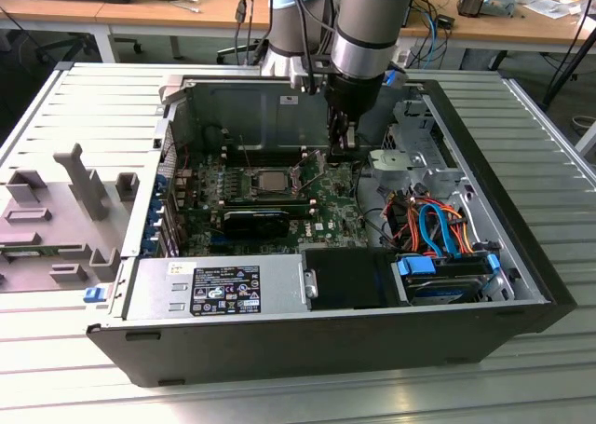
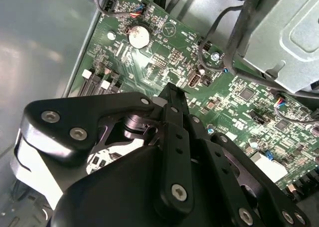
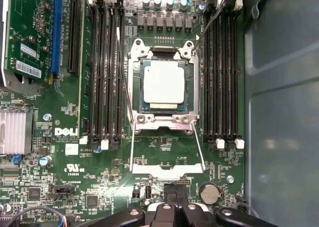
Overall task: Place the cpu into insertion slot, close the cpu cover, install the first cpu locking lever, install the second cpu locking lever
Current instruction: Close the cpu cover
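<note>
Inside the open computer case [image 1: 279, 340] on the slatted metal counter [image 1: 84, 98], the cpu [image 3: 164, 84] lies flat in the insertion slot [image 3: 133, 82], silver top upward, its sides square with the long memory slots [image 3: 107, 72] that flank the socket closely on two sides. The cpu cover [image 3: 167, 170] is swung open. Its windowed frame lies out over the green board from the socket edge nearest the gripper [image 3: 173, 202]. The gripper hangs above the board just past the cover's free end, fingers together and holding nothing. In the exterior view, a metal drive cage [image 1: 419, 154] stands near it on that view's right.
</note>
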Motion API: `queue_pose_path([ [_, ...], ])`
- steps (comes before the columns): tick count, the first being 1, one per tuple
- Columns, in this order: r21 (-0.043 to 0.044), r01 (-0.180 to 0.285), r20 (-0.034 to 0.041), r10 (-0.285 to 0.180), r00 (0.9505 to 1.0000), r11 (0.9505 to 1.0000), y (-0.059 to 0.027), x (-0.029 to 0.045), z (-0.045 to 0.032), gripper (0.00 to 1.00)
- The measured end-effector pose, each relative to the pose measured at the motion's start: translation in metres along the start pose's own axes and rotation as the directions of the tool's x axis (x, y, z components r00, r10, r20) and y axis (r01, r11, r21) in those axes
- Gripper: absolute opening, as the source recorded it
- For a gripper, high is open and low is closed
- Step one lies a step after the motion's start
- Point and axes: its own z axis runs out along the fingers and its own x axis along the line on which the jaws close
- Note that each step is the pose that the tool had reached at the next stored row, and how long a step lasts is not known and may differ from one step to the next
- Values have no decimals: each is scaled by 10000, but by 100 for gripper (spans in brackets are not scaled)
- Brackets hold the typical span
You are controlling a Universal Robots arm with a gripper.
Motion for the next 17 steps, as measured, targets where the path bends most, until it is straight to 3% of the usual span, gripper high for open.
queue_pose_path([
  [7,0,0,-2,0,10000,10000,14,3,0,11],
  [15,23,1,-1,-1,10000,10000,166,0,6,11],
  [17,53,4,-2,-4,10000,10000,251,-2,9,11],
])
